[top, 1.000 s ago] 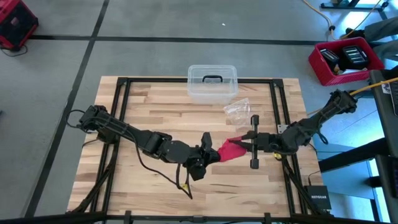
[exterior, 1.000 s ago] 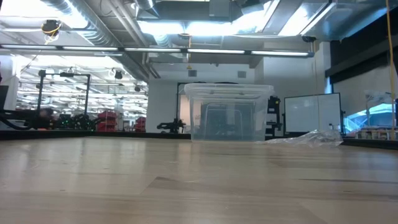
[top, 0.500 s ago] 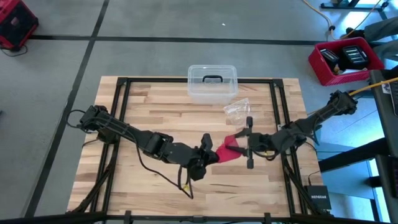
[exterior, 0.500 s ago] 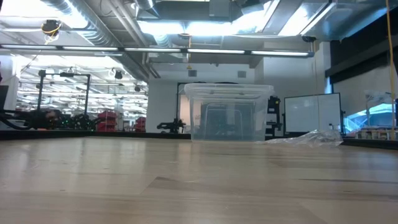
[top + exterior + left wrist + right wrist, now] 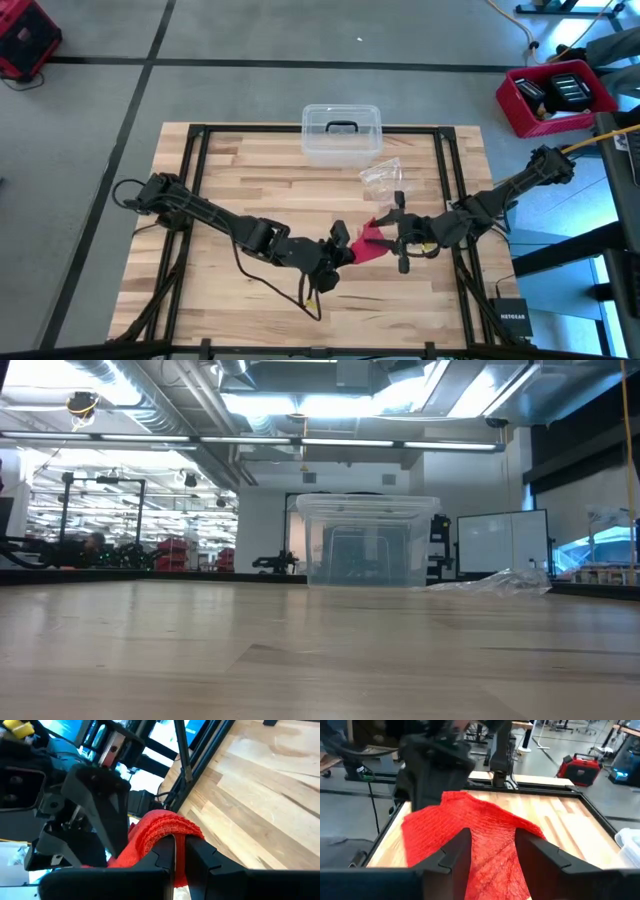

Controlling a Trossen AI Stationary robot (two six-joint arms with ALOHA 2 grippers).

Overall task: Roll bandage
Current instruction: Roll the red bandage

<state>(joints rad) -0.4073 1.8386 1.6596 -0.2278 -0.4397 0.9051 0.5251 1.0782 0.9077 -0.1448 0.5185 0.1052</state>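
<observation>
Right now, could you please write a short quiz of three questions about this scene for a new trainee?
1. True or false: the left gripper is shut on the bandage.
2. What stands at the table's far edge? A) clear plastic box B) metal bowl C) cardboard carton
3. Fill in: the right gripper has its fingers ____ around the red fabric.

Key: 1 true; 2 A; 3 open.

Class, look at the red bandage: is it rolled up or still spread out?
Still spread out: the bandage hangs as loose cloth between the left gripper and right gripper.
</observation>
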